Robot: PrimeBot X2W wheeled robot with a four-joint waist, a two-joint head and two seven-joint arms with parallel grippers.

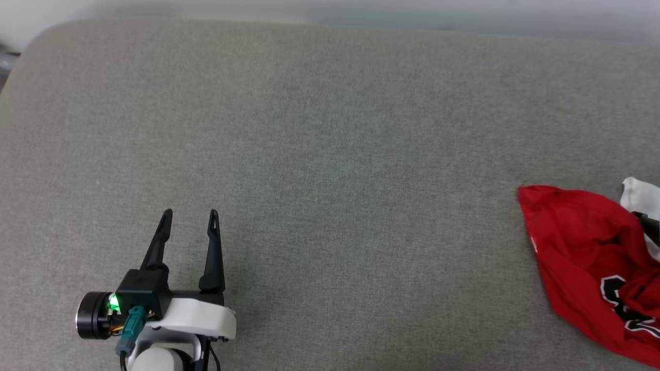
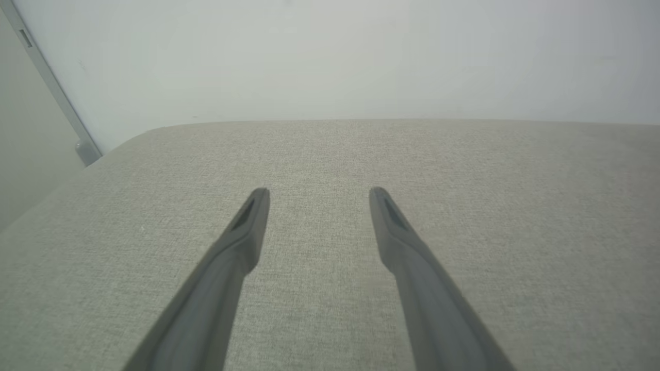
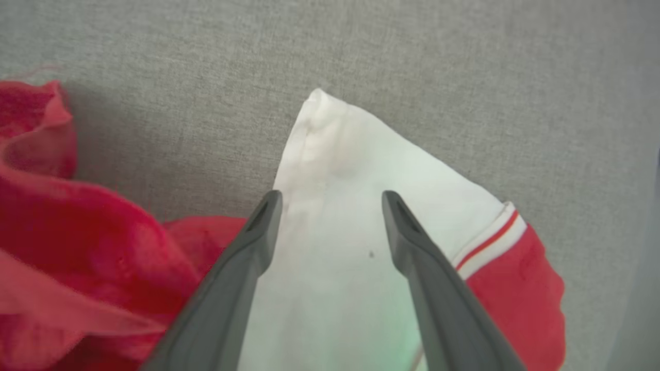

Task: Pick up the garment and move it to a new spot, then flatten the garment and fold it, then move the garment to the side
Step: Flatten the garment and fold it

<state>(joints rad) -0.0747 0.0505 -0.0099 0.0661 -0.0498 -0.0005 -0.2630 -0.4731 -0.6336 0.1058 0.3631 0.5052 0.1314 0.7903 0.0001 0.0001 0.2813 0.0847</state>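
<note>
The garment [image 1: 582,242] lies crumpled lower right in the head view on grey fabric [image 1: 330,129]. The left gripper [image 1: 190,214] is at lower left, fingers apart, empty. In the right wrist view, the right gripper [image 3: 332,196], also apart, is over the white sleeve [image 3: 335,154].

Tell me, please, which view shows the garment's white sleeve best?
The right wrist view: the white sleeve lies close beneath the open right gripper, striped trim clear. The head view catches a white corner at its right edge. The left wrist view faces the grey surface.
</note>
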